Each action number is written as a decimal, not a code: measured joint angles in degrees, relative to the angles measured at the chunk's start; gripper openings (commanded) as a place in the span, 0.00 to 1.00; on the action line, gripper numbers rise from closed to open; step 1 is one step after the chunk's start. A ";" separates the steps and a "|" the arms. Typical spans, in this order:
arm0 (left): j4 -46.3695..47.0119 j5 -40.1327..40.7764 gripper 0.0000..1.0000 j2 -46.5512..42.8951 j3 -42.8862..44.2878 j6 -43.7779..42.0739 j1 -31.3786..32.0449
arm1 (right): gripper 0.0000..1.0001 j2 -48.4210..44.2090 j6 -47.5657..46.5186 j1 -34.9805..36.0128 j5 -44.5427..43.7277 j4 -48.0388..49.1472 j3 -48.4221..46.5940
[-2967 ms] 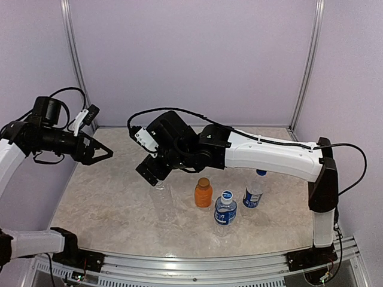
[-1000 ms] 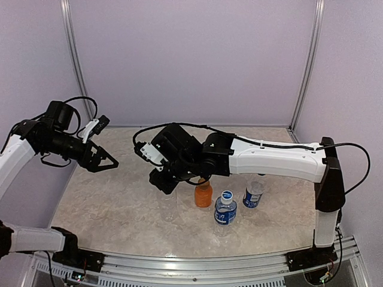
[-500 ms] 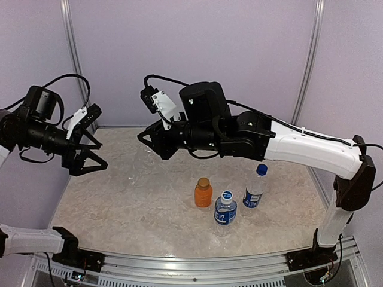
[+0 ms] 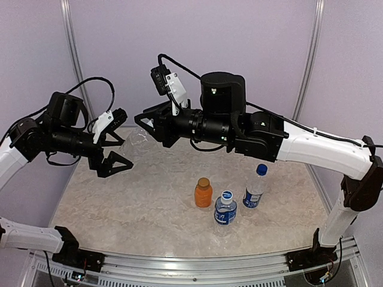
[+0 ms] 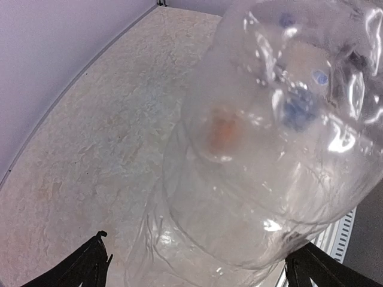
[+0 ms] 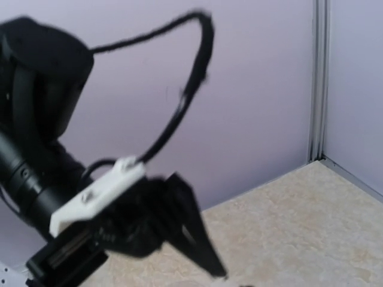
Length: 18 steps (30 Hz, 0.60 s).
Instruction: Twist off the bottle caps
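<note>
Early on: right gripper (image 4: 149,128) pinches clear bottle (image 5: 257,149) in mid-air, up & left of orange bottle (image 4: 203,195), left gripper (image 4: 127,140) spread wide round it – its cap not visible, orange bottle & 2 blue-label bottles (image 4: 225,210) beside it w/ caps (image 4: 203,181) on.

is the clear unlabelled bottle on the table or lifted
Lifted. The right hand holds the clear bottle in the air, between the fingers of the open left hand; the table shows below it.

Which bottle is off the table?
The clear unlabelled bottle, held up in the right arm's fingers; the orange bottle and both blue-labelled bottles stand on the table.
</note>
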State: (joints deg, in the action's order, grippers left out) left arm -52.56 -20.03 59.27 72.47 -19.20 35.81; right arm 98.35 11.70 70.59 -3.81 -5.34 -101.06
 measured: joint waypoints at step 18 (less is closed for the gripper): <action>8.46 -2.47 0.89 3.48 -0.52 -1.62 0.87 | 0.00 -1.01 4.22 -3.52 5.38 6.49 5.40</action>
State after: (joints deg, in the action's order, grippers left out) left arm -44.10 -22.50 62.74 71.94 -20.82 36.69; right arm 97.34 15.92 67.07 1.56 1.15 -95.66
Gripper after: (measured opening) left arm 0.894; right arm 0.267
